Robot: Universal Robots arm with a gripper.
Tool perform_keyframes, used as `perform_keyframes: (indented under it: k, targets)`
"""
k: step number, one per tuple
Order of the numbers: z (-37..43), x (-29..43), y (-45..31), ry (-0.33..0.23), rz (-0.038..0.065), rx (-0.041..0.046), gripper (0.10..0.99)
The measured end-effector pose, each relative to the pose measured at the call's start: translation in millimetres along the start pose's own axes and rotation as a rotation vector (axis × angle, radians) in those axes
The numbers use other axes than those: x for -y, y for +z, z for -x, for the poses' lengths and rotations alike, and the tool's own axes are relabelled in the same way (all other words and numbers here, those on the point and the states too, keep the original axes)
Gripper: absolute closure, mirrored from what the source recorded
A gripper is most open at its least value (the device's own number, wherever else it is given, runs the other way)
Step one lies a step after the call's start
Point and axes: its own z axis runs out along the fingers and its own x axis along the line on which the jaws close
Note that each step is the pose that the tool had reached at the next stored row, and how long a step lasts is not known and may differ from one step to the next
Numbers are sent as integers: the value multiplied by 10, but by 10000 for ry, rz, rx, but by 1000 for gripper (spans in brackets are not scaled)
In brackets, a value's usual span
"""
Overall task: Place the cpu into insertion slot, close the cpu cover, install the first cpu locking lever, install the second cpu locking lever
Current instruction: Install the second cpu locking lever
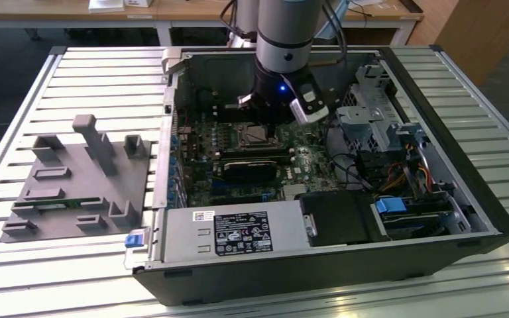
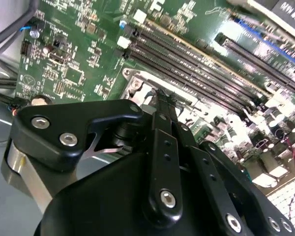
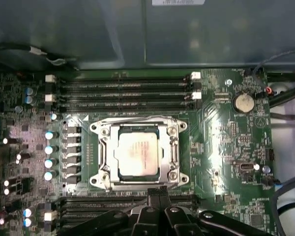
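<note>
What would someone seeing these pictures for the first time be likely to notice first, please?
Probably the open computer case on the slatted table in the exterior view, with the arm reaching down into it over the green board. In the first wrist view, the cpu sits in the slot with the silver cover framing it, and the gripper is at the socket's edge. A grey fixture lies on the exterior view's left.

In the exterior view the arm's wrist hides the far part of the insertion slot (image 1: 256, 136), and the hand's fingertips show below it, closed together. In the second wrist view the hand (image 2: 163, 105) covers most of the cpu cover (image 2: 137, 83), leaving one corner visible. In the first wrist view the picture's edge cuts off the hand's linkage, and the cpu's (image 3: 139, 155) markings are too blurred to read.
</note>
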Motion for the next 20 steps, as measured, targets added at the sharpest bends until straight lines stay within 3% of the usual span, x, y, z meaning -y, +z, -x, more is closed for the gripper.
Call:
perform_keyframes:
  k: [8,16,20]
  targets:
    - [-101,25,11,-15,0,0,980]
    - [-112,61,15,-14,1,0,980]
    - [-158,64,21,-14,-1,-1,980]
